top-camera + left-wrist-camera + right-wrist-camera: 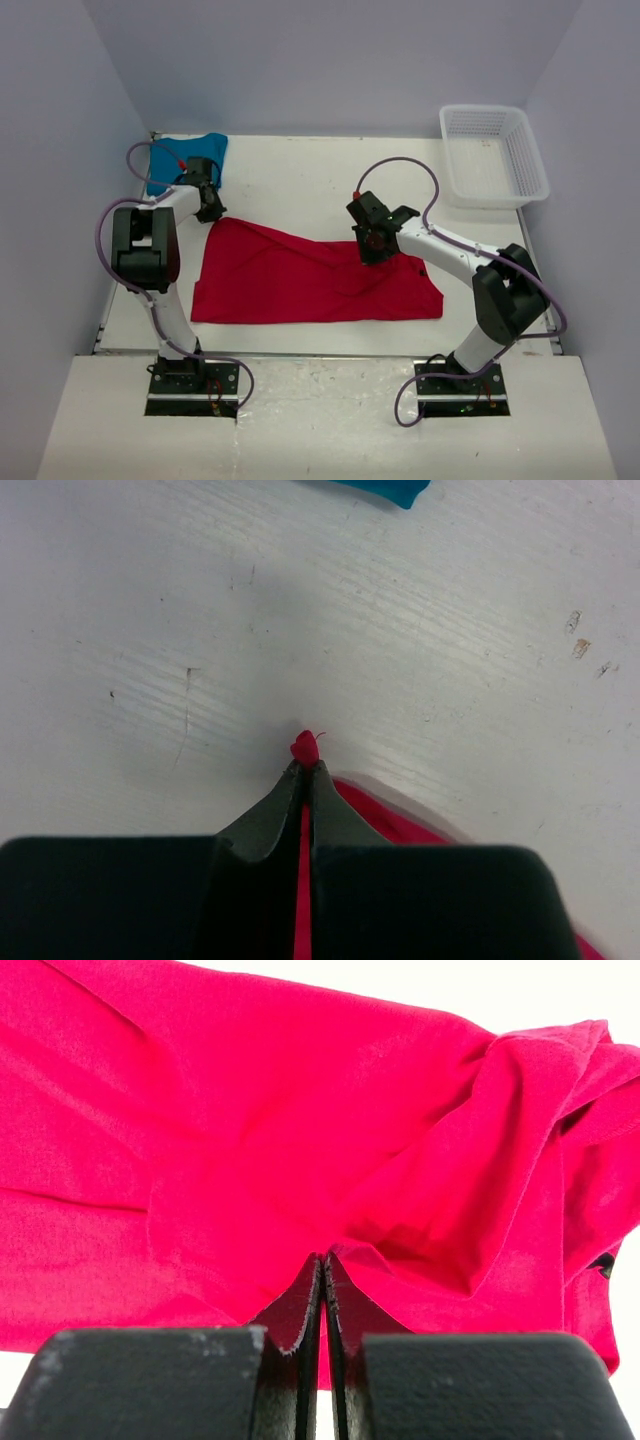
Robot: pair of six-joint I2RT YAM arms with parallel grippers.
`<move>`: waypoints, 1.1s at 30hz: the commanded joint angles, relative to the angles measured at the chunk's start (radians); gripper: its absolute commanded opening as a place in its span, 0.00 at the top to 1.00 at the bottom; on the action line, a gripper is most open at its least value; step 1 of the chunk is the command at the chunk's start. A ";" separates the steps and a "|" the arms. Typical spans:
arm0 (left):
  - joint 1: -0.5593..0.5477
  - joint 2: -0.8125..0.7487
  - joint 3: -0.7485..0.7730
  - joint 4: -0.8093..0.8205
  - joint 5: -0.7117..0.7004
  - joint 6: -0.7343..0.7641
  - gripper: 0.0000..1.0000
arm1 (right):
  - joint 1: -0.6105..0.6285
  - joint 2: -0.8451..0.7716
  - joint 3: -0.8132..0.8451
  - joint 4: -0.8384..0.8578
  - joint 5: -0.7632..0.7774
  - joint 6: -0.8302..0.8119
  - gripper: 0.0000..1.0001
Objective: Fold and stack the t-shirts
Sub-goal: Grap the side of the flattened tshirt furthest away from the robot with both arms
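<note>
1. surface: white, carries all you work on.
2. red t-shirt: spread mid-surface, partly flattened for your fold.
3. basket: far right corner, well apart.
4. teal t-shirt: far left corner, likely parked clear.
5. left pincer: clamped tight on the red t-shirt's far left corner.
6. right pincer: clamped tight on its cloth well inside the far edge, likely so you lift both points together.

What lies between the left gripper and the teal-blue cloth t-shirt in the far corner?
Only bare, scuffed white tabletop separates the left gripper from the teal-blue t-shirt; the left wrist view shows it.
</note>
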 commanded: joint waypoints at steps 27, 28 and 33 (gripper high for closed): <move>-0.085 -0.211 -0.047 -0.030 -0.211 -0.023 1.00 | -0.280 0.086 0.490 -0.129 0.039 -0.093 1.00; -0.085 -0.217 -0.052 -0.028 -0.222 -0.026 1.00 | -0.284 0.088 0.502 -0.132 0.033 -0.097 1.00; -0.084 -0.246 -0.076 -0.020 -0.236 -0.042 1.00 | -0.315 0.112 0.608 -0.156 0.007 -0.128 1.00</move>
